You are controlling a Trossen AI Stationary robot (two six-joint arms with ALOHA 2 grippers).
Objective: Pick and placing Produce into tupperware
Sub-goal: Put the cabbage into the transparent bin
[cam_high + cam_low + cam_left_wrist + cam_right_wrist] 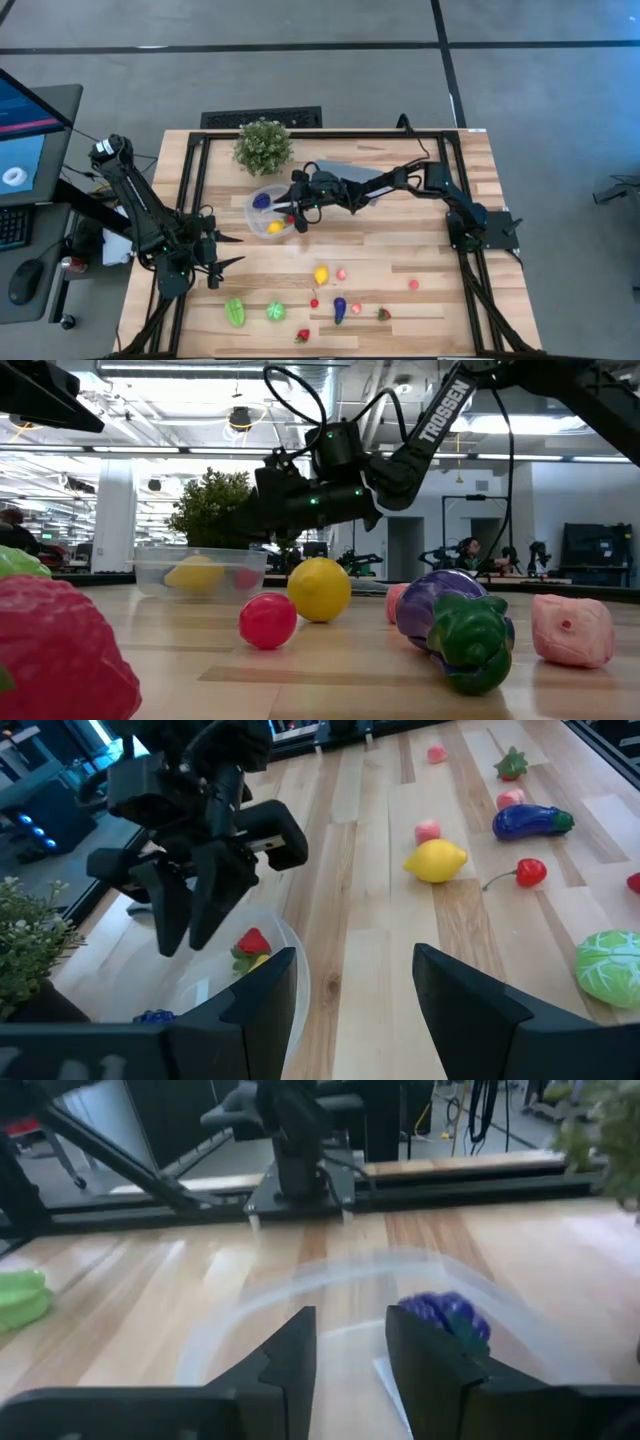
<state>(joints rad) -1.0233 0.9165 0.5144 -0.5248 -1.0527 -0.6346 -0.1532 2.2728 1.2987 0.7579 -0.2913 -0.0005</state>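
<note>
The clear round tupperware (266, 212) stands left of the table's middle. In it lie a purple-blue piece (445, 1315), a yellow piece (275, 228) and a red strawberry (250, 940). My right gripper (190, 935) hangs over the tupperware's inside, beside the strawberry. Its fingers are part open with nothing between them (350, 1320). More produce lies toward the near edge: a lemon (321, 274), an eggplant (339, 310), a cherry (314, 302), a green cabbage (235, 312) and several small pink and red pieces. My left gripper (228, 250) waits open at the left, pointing at the tupperware.
A leafy potted plant (263, 145) stands just beyond the tupperware at the far edge. A flat grey-blue cloth (350, 172) lies under my right arm. Black frame rails (195, 180) run along the table's sides. Bare wood shows between the tupperware and the loose produce.
</note>
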